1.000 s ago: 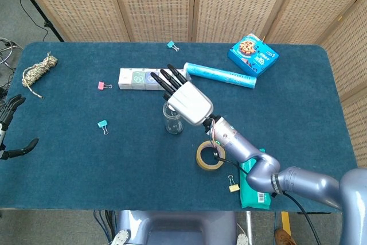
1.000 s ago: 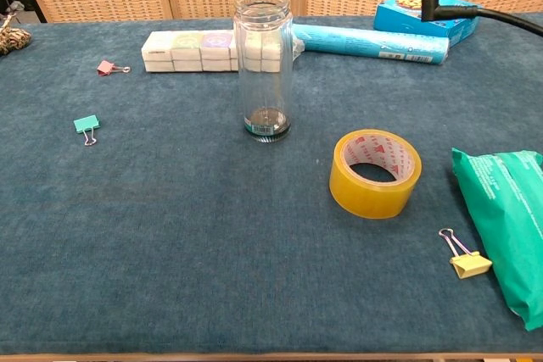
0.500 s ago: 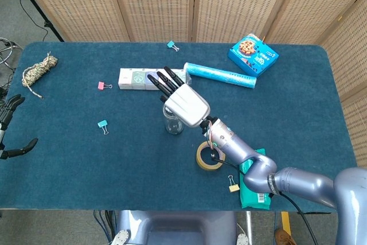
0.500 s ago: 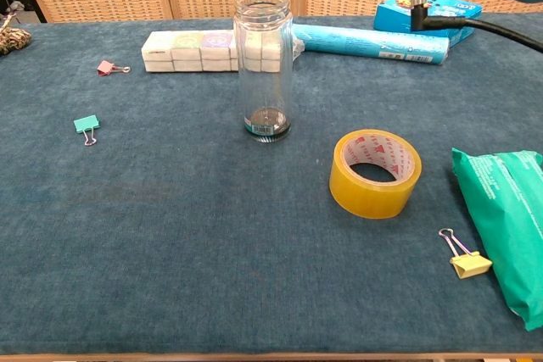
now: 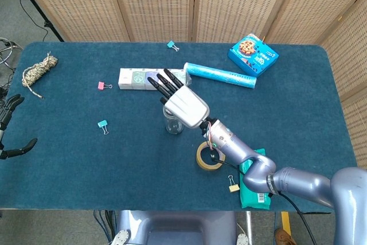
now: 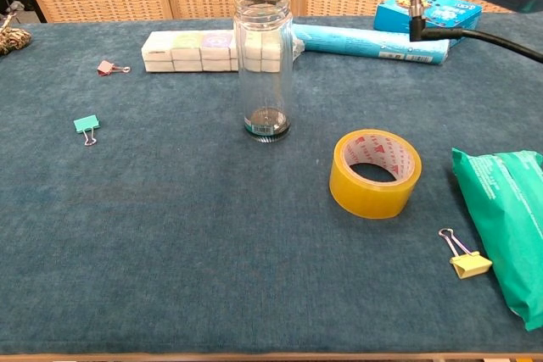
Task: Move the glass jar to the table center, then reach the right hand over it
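Wicker screens back a blue tabletop (image 6: 170,235); items are reported near to far.

Nearest the robot lie a yellow clip (image 6: 464,260) and green packet (image 6: 507,218), then the tape roll (image 6: 375,172). None has moved.

Change noted: over the last second the right hand (image 5: 182,102) has shifted slightly left and toward the robot, so that it now sits more squarely above the jar (image 6: 264,64). The jar has not moved; it stands upright near the tabletop centre, between the tape roll and the pill box. Judgement: placement is done and the reach-over is at or near completion.

Pose: the right arm runs diagonally from the near right edge, palm down over the jar mouth. Its fingers (image 5: 163,82) are extended and spread, holding the metal lid. In the chest view two dark fingertips flank the rim; they grip the metal lid there.

The left hand (image 5: 11,130) hangs off the left edge, fingers apart, empty.
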`<state>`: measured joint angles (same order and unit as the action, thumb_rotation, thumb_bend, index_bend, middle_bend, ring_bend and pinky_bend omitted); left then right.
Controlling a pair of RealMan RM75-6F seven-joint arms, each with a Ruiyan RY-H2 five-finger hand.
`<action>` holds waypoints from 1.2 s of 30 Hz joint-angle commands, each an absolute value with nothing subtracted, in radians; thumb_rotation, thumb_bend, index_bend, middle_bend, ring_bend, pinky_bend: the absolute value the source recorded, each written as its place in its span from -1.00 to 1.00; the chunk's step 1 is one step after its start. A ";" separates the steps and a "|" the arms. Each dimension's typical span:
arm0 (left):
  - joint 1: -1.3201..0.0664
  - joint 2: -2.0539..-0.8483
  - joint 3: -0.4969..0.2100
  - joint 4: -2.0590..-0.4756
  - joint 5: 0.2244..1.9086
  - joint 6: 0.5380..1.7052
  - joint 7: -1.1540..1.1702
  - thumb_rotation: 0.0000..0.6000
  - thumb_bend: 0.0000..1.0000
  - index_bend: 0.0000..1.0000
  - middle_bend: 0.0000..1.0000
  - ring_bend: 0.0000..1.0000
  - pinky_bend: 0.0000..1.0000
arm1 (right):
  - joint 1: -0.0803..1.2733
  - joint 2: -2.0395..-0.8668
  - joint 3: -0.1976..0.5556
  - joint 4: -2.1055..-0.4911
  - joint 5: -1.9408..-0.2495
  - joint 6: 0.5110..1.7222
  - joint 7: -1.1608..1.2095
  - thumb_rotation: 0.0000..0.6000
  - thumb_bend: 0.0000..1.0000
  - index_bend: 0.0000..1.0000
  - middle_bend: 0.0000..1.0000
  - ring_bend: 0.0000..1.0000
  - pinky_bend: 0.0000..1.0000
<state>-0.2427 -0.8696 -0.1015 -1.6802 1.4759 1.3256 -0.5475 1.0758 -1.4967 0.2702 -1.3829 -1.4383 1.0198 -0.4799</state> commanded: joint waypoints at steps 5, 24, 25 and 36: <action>-0.243 -0.869 -0.101 -1.679 1.478 1.325 -0.553 1.00 -0.45 -1.00 -1.00 -1.00 -1.00 | 1.079 -1.495 0.266 -1.380 -1.444 1.015 -0.474 1.00 0.06 -0.19 -1.00 -1.00 -1.00; -0.239 -0.867 -0.095 -1.677 1.484 1.330 -0.552 1.00 -0.44 -1.00 -1.00 -1.00 -1.00 | 1.010 -1.381 0.257 -1.439 -1.475 1.097 -0.444 1.00 0.06 -0.32 -1.00 -1.00 -1.00; -0.237 -0.868 -0.093 -1.678 1.484 1.331 -0.547 1.00 -0.44 -1.00 -1.00 -1.00 -1.00 | 0.993 -1.365 0.252 -1.442 -1.478 1.112 -0.429 1.00 0.06 -0.37 -1.00 -1.00 -1.00; -0.189 -0.893 -0.075 -1.718 1.459 1.387 -0.387 1.00 -0.44 -1.00 -1.00 -1.00 -1.00 | 0.721 -1.197 0.180 -1.528 -1.327 1.220 -0.245 1.00 -1.00 -1.00 -1.00 -1.00 -1.00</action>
